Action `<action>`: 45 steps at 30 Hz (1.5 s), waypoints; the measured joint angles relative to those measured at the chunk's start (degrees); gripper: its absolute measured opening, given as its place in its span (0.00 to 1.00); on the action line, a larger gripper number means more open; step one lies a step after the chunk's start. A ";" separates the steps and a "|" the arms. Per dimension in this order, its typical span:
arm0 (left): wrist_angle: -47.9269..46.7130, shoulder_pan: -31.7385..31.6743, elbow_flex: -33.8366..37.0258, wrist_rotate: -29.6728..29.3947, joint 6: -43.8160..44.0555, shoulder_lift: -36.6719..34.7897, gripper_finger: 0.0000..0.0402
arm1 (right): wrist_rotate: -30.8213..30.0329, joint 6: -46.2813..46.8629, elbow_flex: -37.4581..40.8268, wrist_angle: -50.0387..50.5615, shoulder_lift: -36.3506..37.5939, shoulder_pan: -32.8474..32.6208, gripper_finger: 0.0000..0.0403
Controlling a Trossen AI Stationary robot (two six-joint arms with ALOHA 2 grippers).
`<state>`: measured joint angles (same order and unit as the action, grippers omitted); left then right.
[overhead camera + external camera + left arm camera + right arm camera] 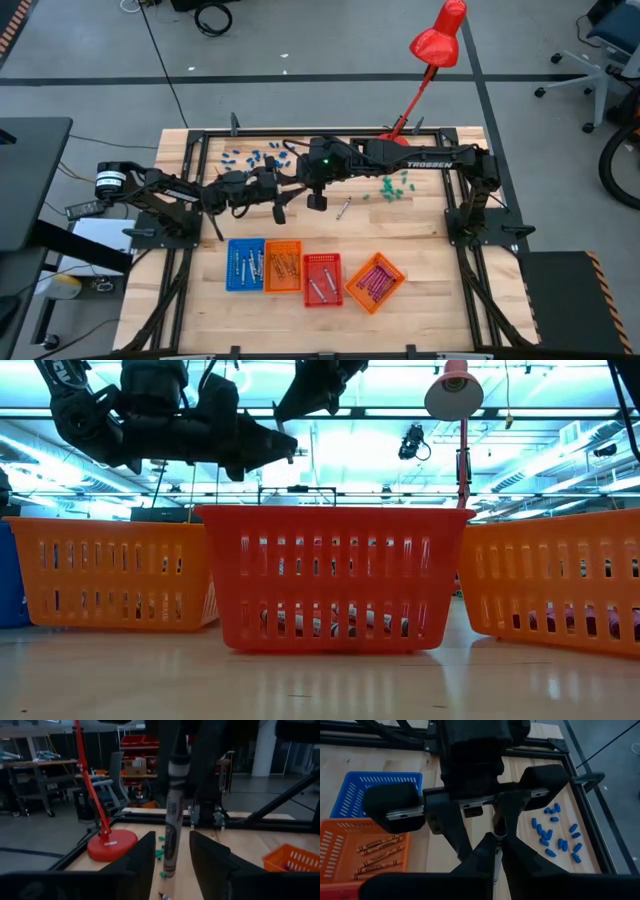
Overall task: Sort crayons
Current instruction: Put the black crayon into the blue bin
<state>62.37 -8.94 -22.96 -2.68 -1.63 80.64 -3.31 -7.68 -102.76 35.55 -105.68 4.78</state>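
A silvery grey crayon (172,820) hangs nearly upright over the middle of the table, and my right gripper (496,857) is shut on it. My left gripper (172,865) lies level and open. Its two fingers (142,862) stand on either side of the crayon's lower half, with a narrow gap on each side. In the high view the two grippers meet near the table's centre, the left (285,200) coming from the left and the right (312,195) from the right. Another crayon (342,208) lies flat on the table just to the right of them. My right gripper pinches the grey crayon between its two fingers at the upper end (177,757). The fingers come from above, slanting down from the table's right side. The crayon hangs below them, close to upright, and its lower end (169,872) is clear of the table.
Along the near edge stands a row of small trays with sorted crayons: blue (245,263), orange (282,266), red (321,278) and a tilted orange one (375,281). Blue bits (255,155) lie at the far left and green bits (395,187) to the right. A red lamp (437,40) stands at the far edge.
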 joint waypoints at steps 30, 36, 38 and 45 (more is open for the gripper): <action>-10.60 -0.17 -0.02 0.44 -3.06 -4.53 0.12 | -4.43 7.30 0.02 13.12 0.38 -2.03 0.36; -27.95 -0.91 -0.04 0.43 -1.41 -15.22 0.12 | -8.89 7.73 5.45 10.68 0.65 -5.25 0.36; -34.08 -0.87 -0.04 0.44 2.38 -18.65 0.12 | -9.13 7.71 9.35 7.10 0.84 -5.63 0.36; -53.15 0.03 -0.02 0.89 21.54 -27.58 0.12 | -9.50 7.05 20.94 -3.65 1.92 -5.79 0.36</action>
<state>9.22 -8.91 -22.98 -1.79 19.92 53.06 -12.81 -0.64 -81.82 31.90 -103.75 -1.02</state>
